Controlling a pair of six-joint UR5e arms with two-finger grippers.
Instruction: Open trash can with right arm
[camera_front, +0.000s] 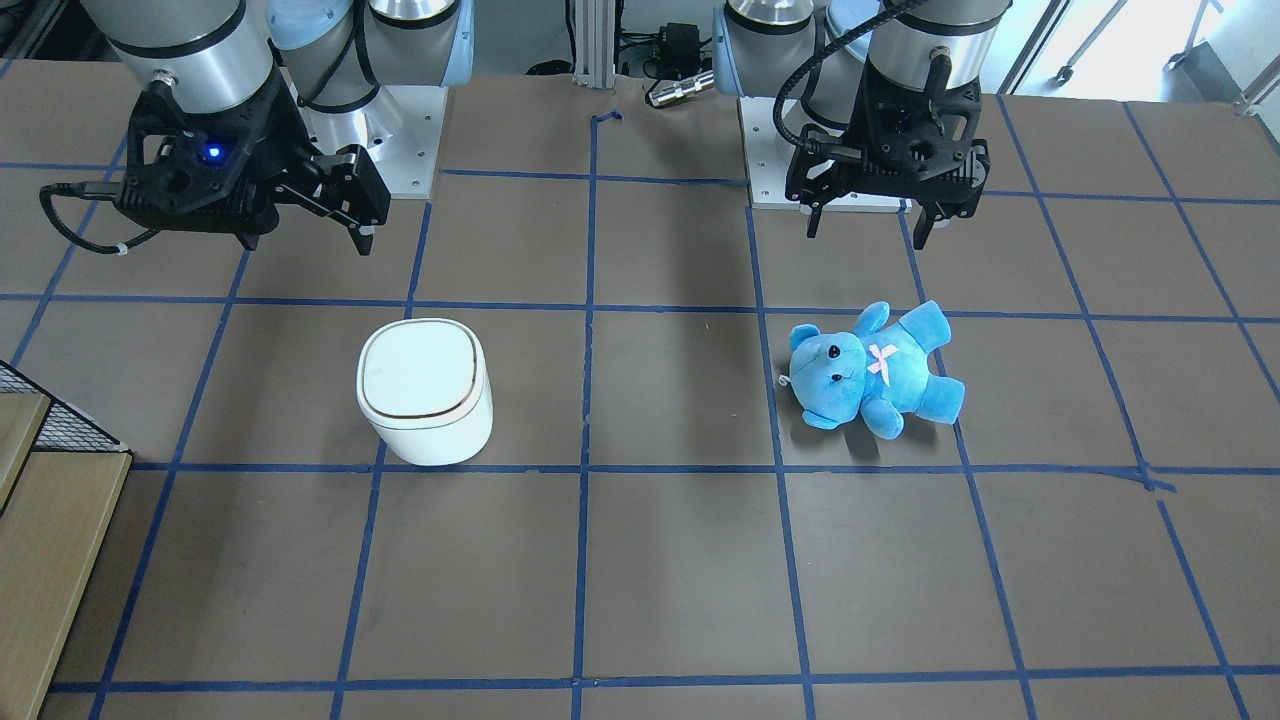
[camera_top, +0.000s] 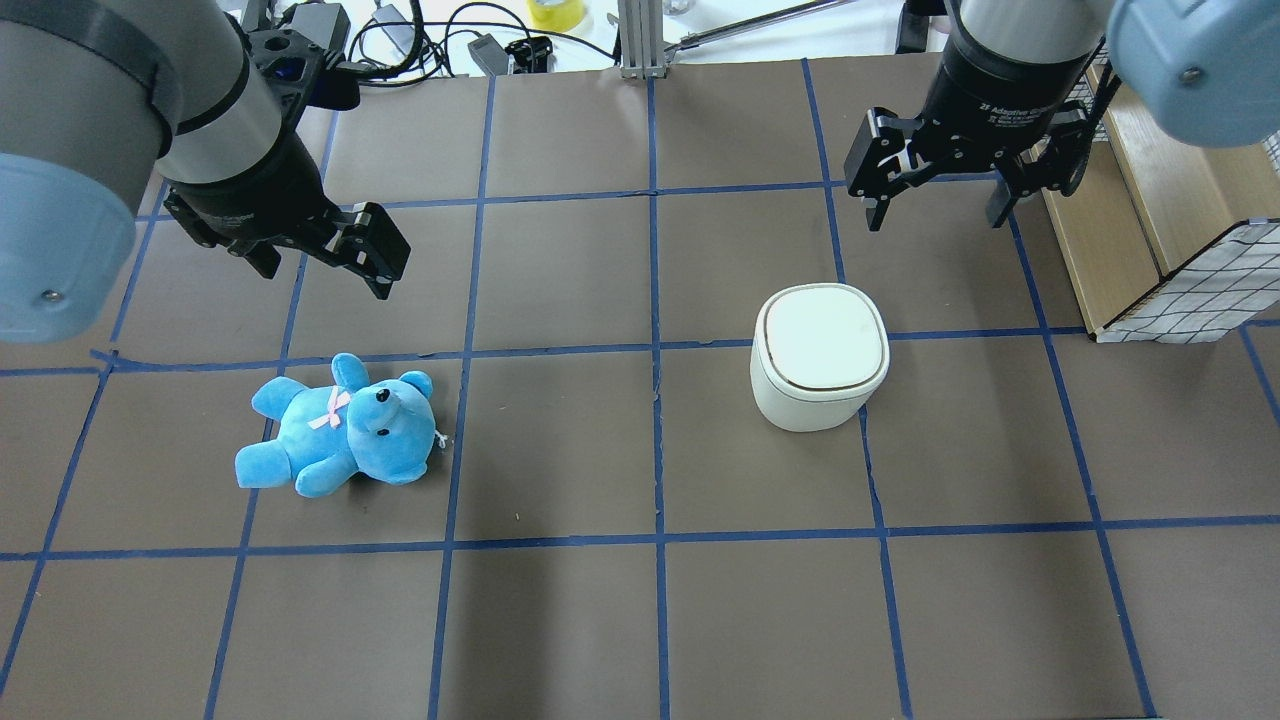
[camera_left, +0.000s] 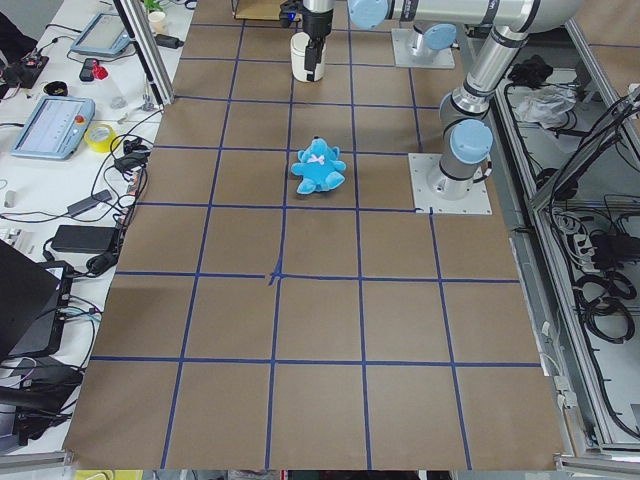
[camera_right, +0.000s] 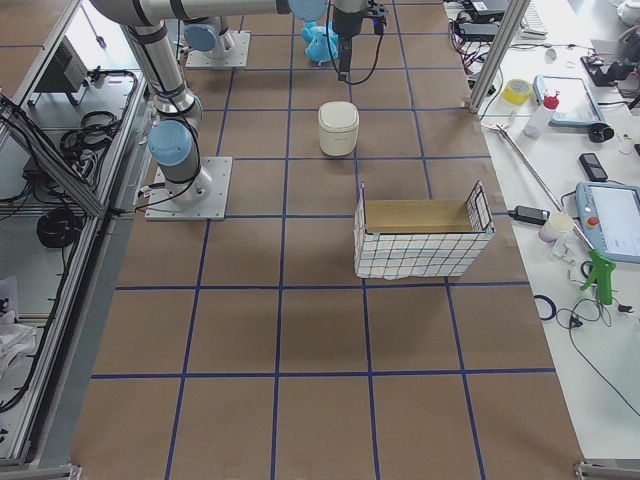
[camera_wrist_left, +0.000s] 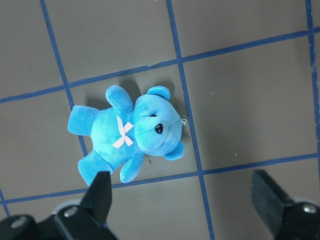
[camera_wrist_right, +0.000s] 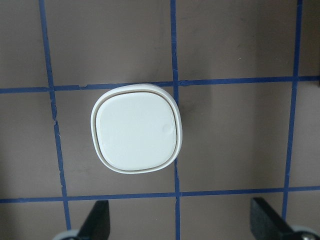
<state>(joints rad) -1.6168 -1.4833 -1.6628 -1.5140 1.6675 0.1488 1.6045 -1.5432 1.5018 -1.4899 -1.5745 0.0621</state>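
The white trash can (camera_top: 820, 350) stands upright on the brown table with its flat lid shut; it also shows in the front view (camera_front: 425, 390) and fills the middle of the right wrist view (camera_wrist_right: 136, 129). My right gripper (camera_top: 938, 220), with the blue light (camera_front: 211, 153), hangs open and empty above the table, near the can and a little to its right, touching nothing. Its fingertips (camera_wrist_right: 97, 220) show at the bottom of the right wrist view. My left gripper (camera_top: 325, 280) is open and empty, above the table near the blue teddy bear (camera_top: 340, 425).
The teddy bear (camera_wrist_left: 130, 135) lies on its back on my left half of the table. A wire-mesh basket with a wooden box (camera_top: 1180, 270) stands at the far right edge, close to my right arm. Blue tape lines grid the table (camera_top: 650, 600).
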